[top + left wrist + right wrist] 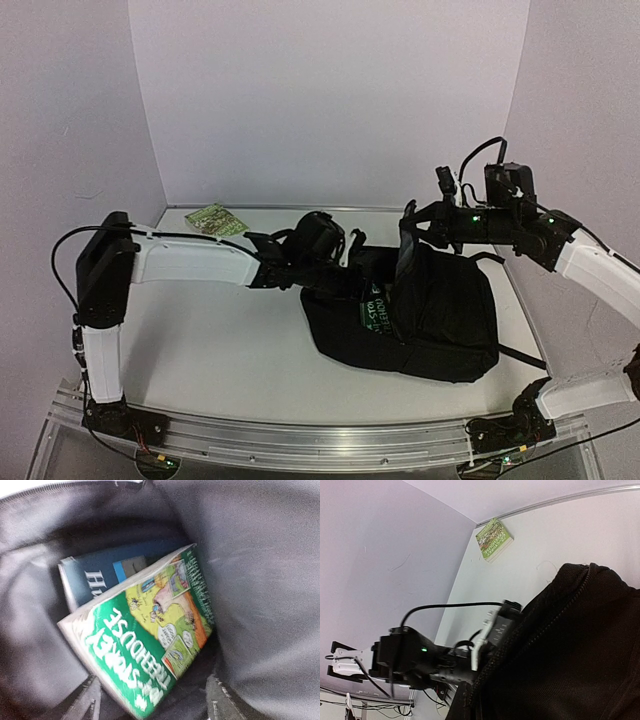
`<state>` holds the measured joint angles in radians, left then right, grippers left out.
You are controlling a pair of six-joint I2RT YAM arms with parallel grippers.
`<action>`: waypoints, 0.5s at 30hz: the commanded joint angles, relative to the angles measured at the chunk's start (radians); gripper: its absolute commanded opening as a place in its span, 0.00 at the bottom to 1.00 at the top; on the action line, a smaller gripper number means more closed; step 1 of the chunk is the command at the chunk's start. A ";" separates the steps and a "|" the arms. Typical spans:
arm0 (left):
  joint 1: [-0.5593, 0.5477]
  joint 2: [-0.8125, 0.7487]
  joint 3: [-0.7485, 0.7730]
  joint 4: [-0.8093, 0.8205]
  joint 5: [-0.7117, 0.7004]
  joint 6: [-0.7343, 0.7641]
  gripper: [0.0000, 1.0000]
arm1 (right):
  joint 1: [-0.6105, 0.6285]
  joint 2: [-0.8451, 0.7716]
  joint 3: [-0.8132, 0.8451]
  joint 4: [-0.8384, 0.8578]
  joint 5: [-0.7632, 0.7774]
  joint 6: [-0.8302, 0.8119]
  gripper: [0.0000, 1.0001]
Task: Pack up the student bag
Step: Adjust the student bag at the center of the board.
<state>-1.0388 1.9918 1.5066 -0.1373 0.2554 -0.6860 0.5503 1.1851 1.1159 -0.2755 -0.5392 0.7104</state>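
Peering into the student bag point(440, 310) on the counter point(220, 330), I see a green book point(145, 640) and a blue book point(95, 577) already inside, left gripper point(153, 687) open by the green one, right gripper point(412, 228) pinching the bag's rim, a third book point(216, 220) waiting outside

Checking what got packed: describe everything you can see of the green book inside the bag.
The green book is a glossy paperback, its cover reading TREEHOUSE in white with cartoon panels on yellow and orange. It lies tilted inside the student bag, cover showing, leaning on a blue book behind it, black lining on both sides.
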 commanded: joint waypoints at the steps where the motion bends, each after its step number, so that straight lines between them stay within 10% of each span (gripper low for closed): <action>1: 0.012 -0.216 -0.087 -0.090 -0.156 0.039 0.78 | 0.010 -0.020 0.016 0.160 -0.011 -0.022 0.00; 15: 0.144 -0.274 -0.150 -0.410 -0.206 0.015 0.95 | 0.106 0.088 0.060 0.157 0.035 -0.061 0.00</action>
<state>-0.9134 1.6812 1.3573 -0.4574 0.0211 -0.6636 0.6086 1.2484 1.1126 -0.2343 -0.5155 0.6774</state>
